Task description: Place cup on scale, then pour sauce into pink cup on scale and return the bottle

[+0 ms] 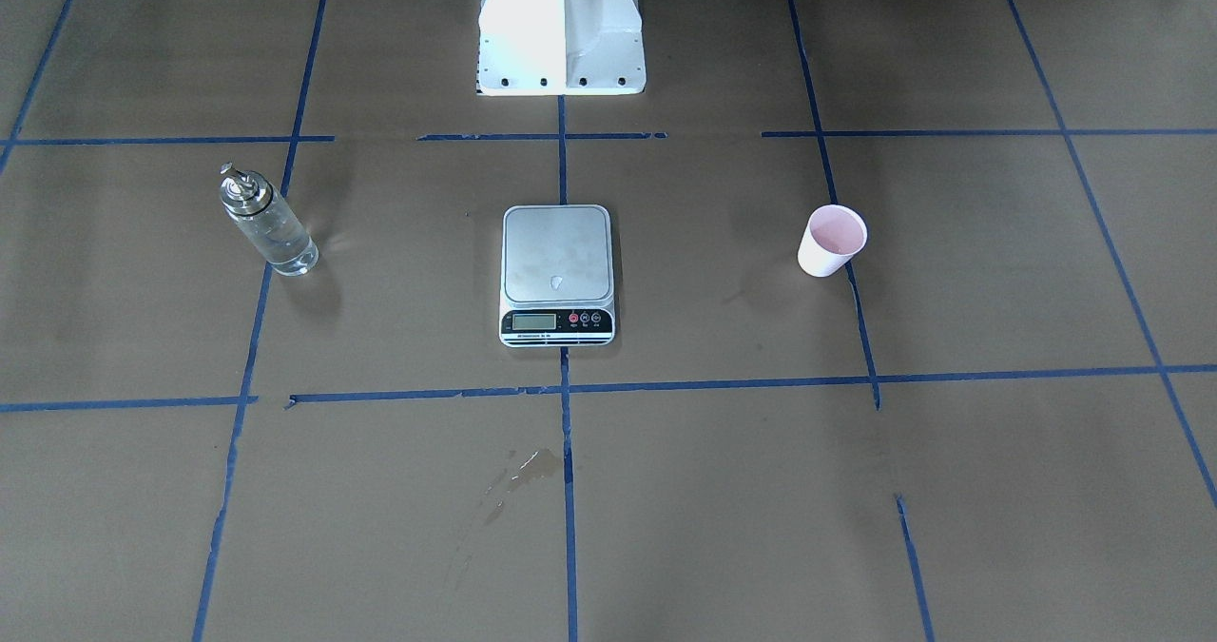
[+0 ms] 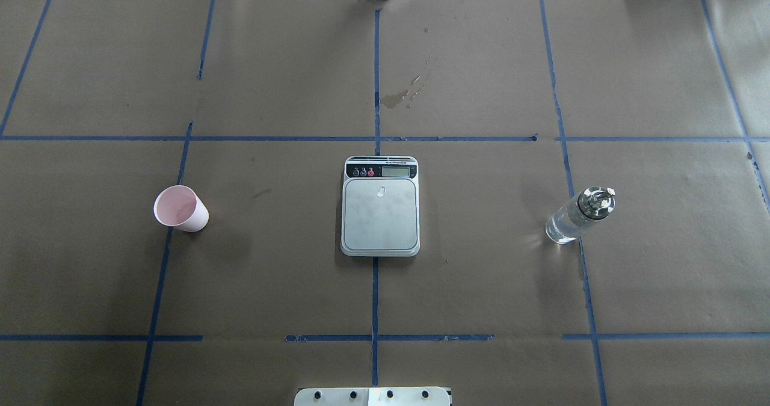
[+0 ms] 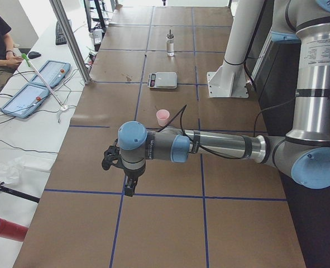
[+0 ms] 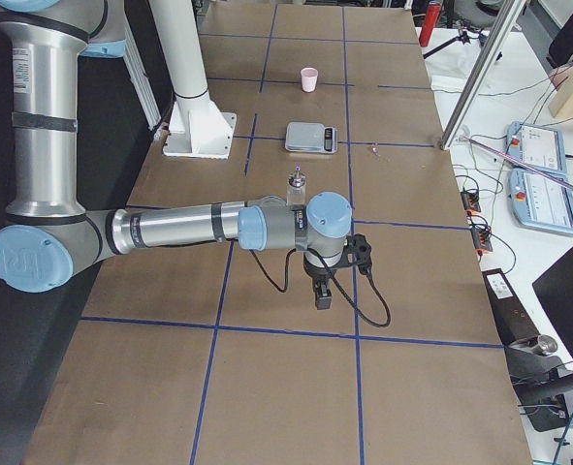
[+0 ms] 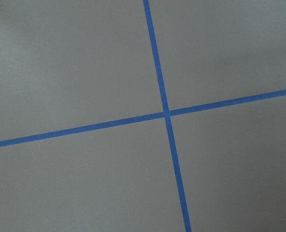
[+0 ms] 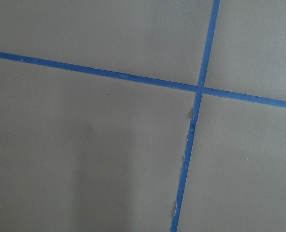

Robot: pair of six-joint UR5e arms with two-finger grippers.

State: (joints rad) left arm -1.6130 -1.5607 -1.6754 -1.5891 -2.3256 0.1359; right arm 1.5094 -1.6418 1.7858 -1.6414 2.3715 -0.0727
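cup: stood well apart from scale | my left claw, right claw: empty; whether open or closed, I could not tell | risk: light cup could tip if nudged off-centre

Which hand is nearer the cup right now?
Left. The left hand hangs over the table at the end on the side of the cup; the right hand hangs at the opposite end, beyond the bottle and scale.
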